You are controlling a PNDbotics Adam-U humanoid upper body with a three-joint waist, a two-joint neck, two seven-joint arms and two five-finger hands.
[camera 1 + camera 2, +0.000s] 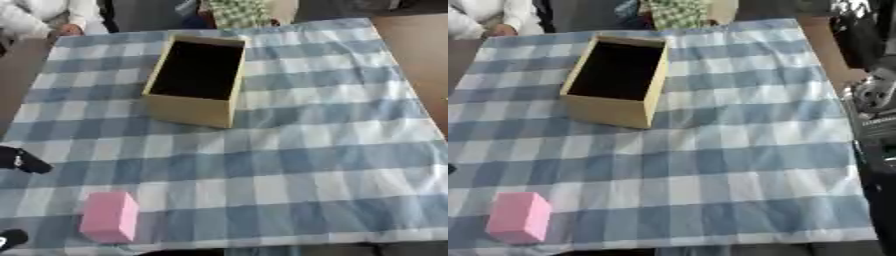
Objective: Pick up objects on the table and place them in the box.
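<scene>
Pink block (109,217) near open box (194,112)

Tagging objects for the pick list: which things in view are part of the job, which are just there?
Job:
pink block, near left on the cloth
open box, far centre, nothing visible inside

Just there:
checked tablecloth
left hand, at the left edge

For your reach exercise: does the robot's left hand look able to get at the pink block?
Probably yes. The left hand shows at the left edge, near the pink block, with only bare checked cloth between them.
</scene>
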